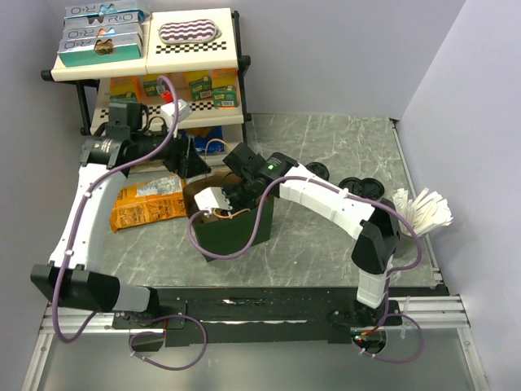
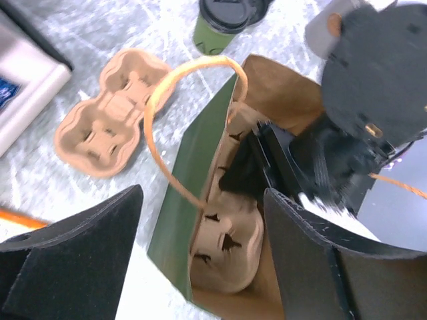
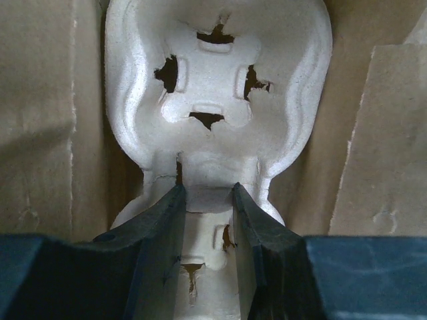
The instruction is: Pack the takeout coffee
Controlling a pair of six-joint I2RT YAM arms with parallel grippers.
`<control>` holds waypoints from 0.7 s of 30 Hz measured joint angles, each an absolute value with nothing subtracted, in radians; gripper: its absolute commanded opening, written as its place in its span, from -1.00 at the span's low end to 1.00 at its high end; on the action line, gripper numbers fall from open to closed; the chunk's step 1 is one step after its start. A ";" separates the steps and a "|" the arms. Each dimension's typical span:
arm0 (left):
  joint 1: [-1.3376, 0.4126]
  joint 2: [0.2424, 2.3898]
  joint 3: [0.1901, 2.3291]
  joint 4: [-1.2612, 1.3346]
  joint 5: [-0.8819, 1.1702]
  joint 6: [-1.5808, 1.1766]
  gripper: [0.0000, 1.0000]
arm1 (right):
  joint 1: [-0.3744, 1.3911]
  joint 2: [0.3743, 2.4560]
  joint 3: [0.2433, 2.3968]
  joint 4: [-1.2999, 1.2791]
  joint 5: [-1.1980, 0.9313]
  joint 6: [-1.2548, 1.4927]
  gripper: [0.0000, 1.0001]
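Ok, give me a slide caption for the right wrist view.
Right gripper clamps the middle ridge of the moulded-pulp cup carrier inside the paper bag.

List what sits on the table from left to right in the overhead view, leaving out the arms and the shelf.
orange snack bag → green paper bag → takeout coffee, only its black lid showing → more takeout coffees with black lids → fanned white bundle

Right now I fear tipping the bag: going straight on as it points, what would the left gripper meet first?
Likely the near wall of the green bag and its handle, then the cup carrier inside; depth is unclear.
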State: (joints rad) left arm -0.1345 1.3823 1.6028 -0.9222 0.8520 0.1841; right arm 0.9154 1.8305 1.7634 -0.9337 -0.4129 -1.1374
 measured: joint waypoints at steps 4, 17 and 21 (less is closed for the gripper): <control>-0.123 1.346 1.602 -0.983 0.826 0.210 0.54 | 0.909 1.848 1.769 -0.930 -0.441 -1.119 -1.00; 0.098 1.151 1.458 -1.091 0.893 0.387 0.28 | 0.885 1.856 1.789 -0.904 -0.468 -1.037 -1.00; 0.101 1.062 1.426 -1.147 0.940 0.494 0.19 | 0.883 1.856 1.789 -0.904 -0.473 -1.013 -1.00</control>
